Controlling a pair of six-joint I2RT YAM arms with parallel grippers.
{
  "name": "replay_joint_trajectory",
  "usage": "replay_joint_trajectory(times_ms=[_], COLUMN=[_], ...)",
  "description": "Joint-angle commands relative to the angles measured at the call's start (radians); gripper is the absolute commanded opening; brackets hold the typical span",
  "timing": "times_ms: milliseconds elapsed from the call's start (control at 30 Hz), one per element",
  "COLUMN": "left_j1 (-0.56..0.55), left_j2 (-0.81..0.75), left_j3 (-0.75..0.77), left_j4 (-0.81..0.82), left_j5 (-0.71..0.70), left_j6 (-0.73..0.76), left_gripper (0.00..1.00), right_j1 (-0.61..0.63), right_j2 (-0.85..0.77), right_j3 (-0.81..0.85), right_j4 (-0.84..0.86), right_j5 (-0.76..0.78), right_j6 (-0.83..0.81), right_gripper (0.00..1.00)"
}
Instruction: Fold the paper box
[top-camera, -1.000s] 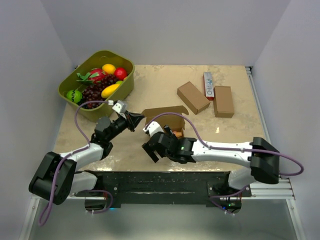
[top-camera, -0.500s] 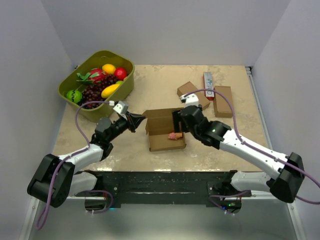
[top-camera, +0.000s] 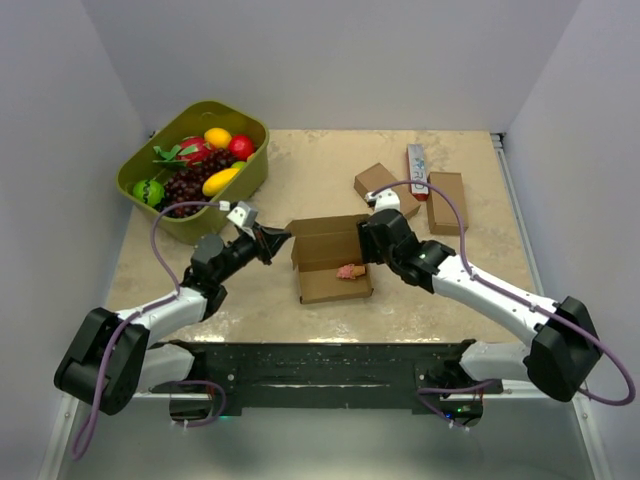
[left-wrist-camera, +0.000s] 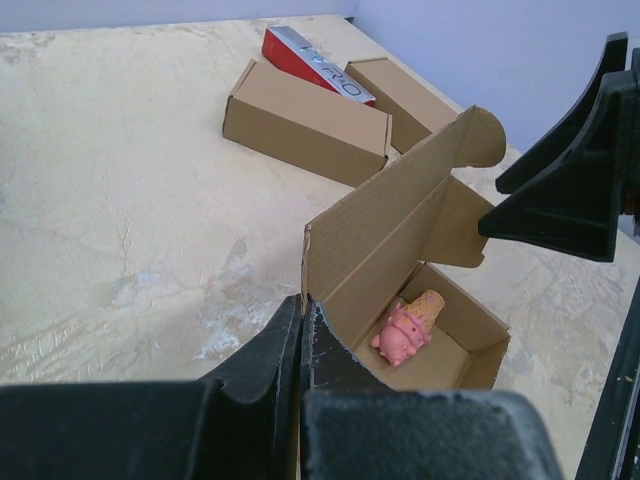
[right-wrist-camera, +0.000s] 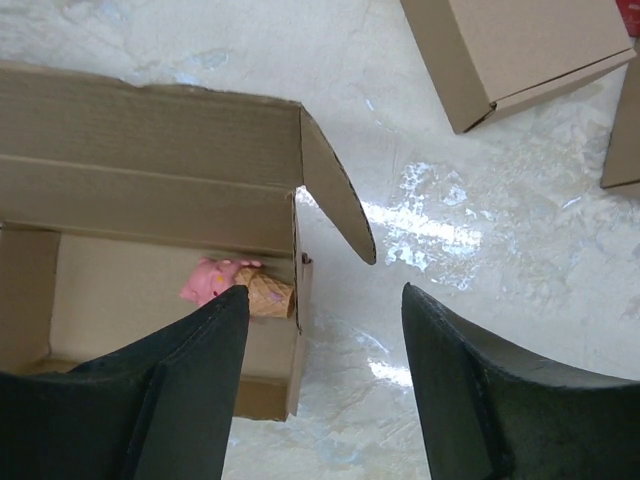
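Note:
The paper box (top-camera: 335, 283) sits open at the table's middle, its lid panel (top-camera: 325, 240) standing up along the far side. A pink ice-cream toy (top-camera: 349, 271) lies inside. My left gripper (top-camera: 283, 240) is shut on the left edge of the lid; the left wrist view shows the jaws pinching the cardboard (left-wrist-camera: 302, 320), with the toy (left-wrist-camera: 408, 325) beyond. My right gripper (top-camera: 362, 240) is open above the box's right end. In the right wrist view it (right-wrist-camera: 325, 295) straddles the right wall, beside the side flap (right-wrist-camera: 335, 205) and the toy (right-wrist-camera: 235, 285), gripping nothing.
A green basket (top-camera: 250, 170) of fruit stands at the back left. Two closed brown boxes (top-camera: 385, 193) (top-camera: 447, 203) and a white-and-red carton (top-camera: 417, 170) lie at the back right, just behind my right arm.
My right arm has swung from the box's near left side over to its right end. My left gripper has kept its hold on the lid.

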Motion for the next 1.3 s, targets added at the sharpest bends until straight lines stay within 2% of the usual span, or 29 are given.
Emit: replay_joint_trajectory(times_ms=[0, 33, 67, 133, 167, 267, 400, 567, 700, 733, 800, 833, 933, 1067, 1267], left_j1=[-0.023, -0.028, -0.043, -0.064, -0.086, -0.127, -0.19, -0.224, -0.224, -0.225, -0.224, -0.224, -0.219, -0.184, -0.098], left_j2=[0.01, 0.01, 0.012, 0.015, 0.023, 0.047, 0.084, 0.153, 0.164, 0.159, 0.139, 0.13, 0.089, 0.029, 0.027], left_j3=[0.032, 0.033, 0.035, 0.041, 0.045, 0.056, 0.088, 0.183, 0.268, 0.28, 0.297, 0.297, 0.28, 0.213, 0.199], left_j4=[-0.016, -0.018, -0.018, -0.019, -0.022, -0.022, -0.048, -0.068, -0.132, -0.146, -0.179, -0.189, -0.246, -0.283, -0.318], left_j5=[-0.023, -0.031, -0.04, -0.091, -0.111, -0.19, -0.339, -0.392, -0.385, -0.378, -0.362, -0.362, -0.384, -0.399, -0.344], left_j6=[0.017, 0.012, 0.005, -0.003, -0.015, -0.049, -0.077, -0.071, -0.014, -0.005, 0.029, 0.04, 0.069, 0.087, 0.072], left_gripper=[0.0, 0.0, 0.0, 0.0, 0.0, 0.0, 0.0, 0.0, 0.15, 0.25, 0.38, 0.54, 0.72, 0.82, 0.81], right_j1=[-0.005, -0.005, -0.005, -0.005, -0.004, -0.002, 0.011, 0.037, 0.039, 0.041, 0.041, 0.039, 0.039, 0.041, 0.039], right_j2=[0.006, 0.008, 0.006, 0.006, 0.009, 0.009, -0.029, -0.037, -0.026, -0.026, -0.029, -0.029, -0.023, -0.004, 0.013], right_j3=[-0.018, -0.023, -0.027, -0.039, -0.043, -0.058, -0.108, -0.141, -0.104, -0.087, -0.076, -0.069, -0.063, -0.07, -0.078], right_j4=[0.115, 0.123, 0.141, 0.16, 0.169, 0.175, 0.204, 0.279, 0.289, 0.292, 0.305, 0.31, 0.339, 0.382, 0.405], right_j5=[-0.038, -0.051, -0.063, -0.079, -0.086, -0.105, -0.083, -0.014, 0.047, 0.053, 0.064, 0.066, 0.066, 0.044, 0.033], right_j6=[-0.041, -0.041, -0.035, -0.032, -0.033, -0.021, 0.011, 0.039, 0.025, 0.02, 0.014, 0.008, -0.012, -0.042, -0.052], right_gripper=[0.49, 0.45, 0.35, 0.27, 0.19, 0.12, 0.08, 0.03, 0.0, 0.0, 0.0, 0.0, 0.0, 0.0, 0.0])
